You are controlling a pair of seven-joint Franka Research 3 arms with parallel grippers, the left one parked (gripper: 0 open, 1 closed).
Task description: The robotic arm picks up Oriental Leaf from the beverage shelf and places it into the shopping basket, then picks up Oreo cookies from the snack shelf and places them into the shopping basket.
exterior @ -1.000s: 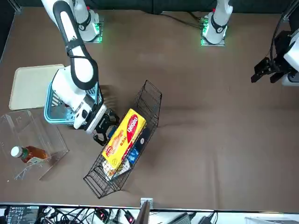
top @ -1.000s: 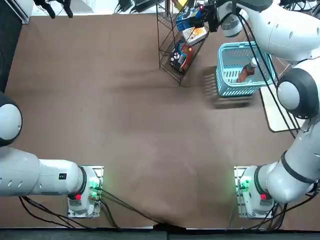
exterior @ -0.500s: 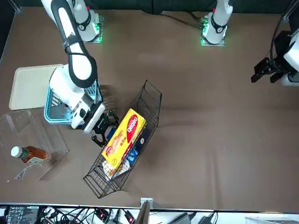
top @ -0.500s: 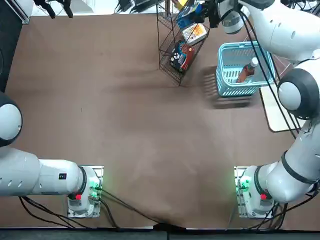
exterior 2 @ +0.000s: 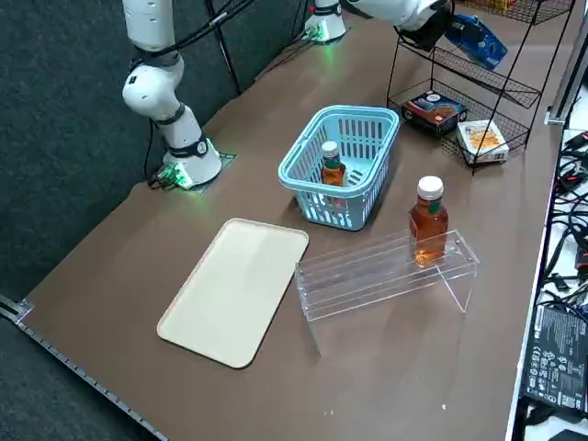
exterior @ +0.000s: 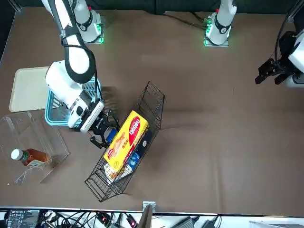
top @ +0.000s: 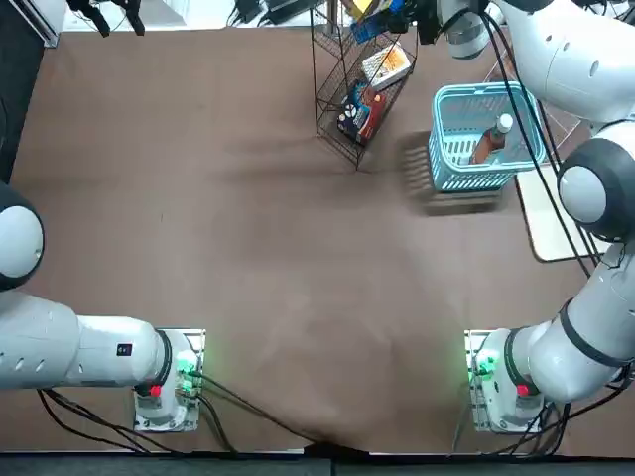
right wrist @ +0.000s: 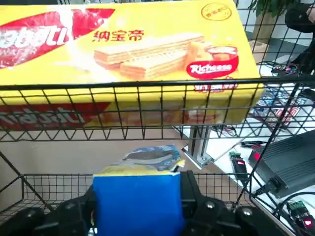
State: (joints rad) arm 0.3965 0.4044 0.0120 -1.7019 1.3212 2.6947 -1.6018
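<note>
My right gripper point(right wrist: 139, 195) is shut on the Oreo cookies point(right wrist: 139, 209), a bright blue packet, at the upper tiers of the black wire snack shelf point(top: 316, 89). The right side view shows the gripper point(exterior 2: 439, 26) holding the packet point(exterior 2: 476, 39) beside the rack's top. One Oriental Leaf bottle point(exterior 2: 332, 165) stands inside the light blue shopping basket point(exterior 2: 296, 179). Another bottle point(exterior 2: 427, 220) stands on the clear acrylic beverage shelf point(exterior 2: 386, 271).
A yellow wafer box point(right wrist: 123, 49) lies on the rack's top tier, just over the packet. Lower tiers hold a dark blue-and-red packet point(exterior 2: 434, 107) and a white-and-orange box point(exterior 2: 482, 138). A flat cream tray point(exterior 2: 239, 289) lies beside the basket.
My right gripper has risen a little at the rack with the blue packet held in it. Nothing else has moved.
</note>
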